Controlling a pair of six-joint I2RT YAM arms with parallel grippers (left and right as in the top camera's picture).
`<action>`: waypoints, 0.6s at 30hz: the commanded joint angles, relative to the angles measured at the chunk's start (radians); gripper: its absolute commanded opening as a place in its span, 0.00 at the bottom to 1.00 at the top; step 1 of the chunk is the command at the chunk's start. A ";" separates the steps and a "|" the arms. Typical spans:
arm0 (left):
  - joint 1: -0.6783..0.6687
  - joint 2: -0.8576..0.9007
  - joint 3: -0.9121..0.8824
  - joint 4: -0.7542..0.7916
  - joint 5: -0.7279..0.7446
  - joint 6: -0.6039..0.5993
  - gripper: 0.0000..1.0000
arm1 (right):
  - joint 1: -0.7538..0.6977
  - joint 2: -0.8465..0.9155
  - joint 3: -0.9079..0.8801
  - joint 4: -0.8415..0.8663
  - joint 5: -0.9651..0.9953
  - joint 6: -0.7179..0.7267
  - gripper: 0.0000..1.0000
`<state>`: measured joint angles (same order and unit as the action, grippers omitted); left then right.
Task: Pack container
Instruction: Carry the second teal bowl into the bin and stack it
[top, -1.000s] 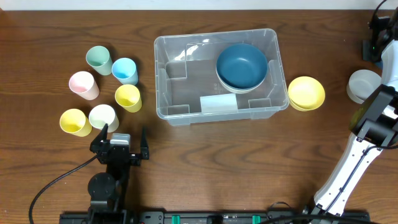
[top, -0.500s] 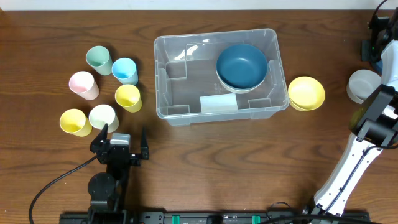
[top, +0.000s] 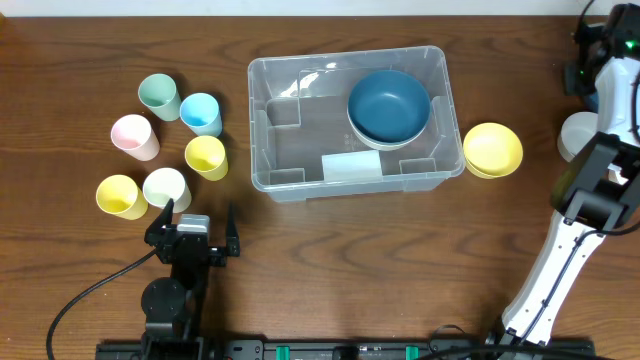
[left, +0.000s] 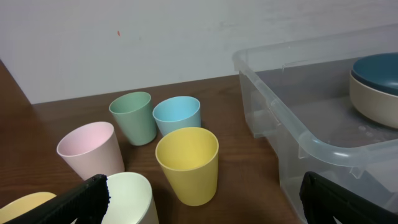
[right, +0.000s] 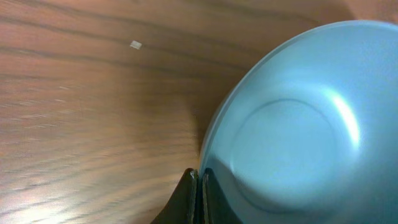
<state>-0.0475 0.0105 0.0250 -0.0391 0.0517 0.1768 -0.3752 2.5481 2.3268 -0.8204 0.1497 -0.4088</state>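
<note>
Left gripper (top: 200, 212) gapes, right gripper (right: 198, 186) clamps the pale bowl (right: 298, 124), container (top: 262, 130) label (top: 351, 166) unreadable.

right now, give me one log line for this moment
left hand open near cups | right hand shut on pale bowl rim | container holds dark blue bowl | yellow bowl outside

Container (top: 300, 140) at bench (top: 330, 250) centre, holding stacked bowls (top: 389, 105) in its right rear corner. Six cups (top: 205, 155) cluster to its left; a near bowl (top: 492, 150) lies just beside its right wall, an outer bowl (top: 578, 137) farther right.
</note>
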 joint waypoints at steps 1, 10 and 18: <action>0.004 -0.006 -0.021 -0.030 -0.013 -0.010 0.98 | 0.043 -0.114 0.048 -0.003 0.004 0.004 0.01; 0.004 -0.006 -0.021 -0.031 -0.013 -0.010 0.98 | 0.212 -0.323 0.048 0.000 -0.007 0.000 0.01; 0.004 -0.006 -0.021 -0.031 -0.013 -0.010 0.98 | 0.450 -0.469 0.048 -0.073 -0.034 0.005 0.01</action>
<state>-0.0475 0.0101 0.0250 -0.0391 0.0517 0.1764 -0.0002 2.1212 2.3608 -0.8669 0.1432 -0.4088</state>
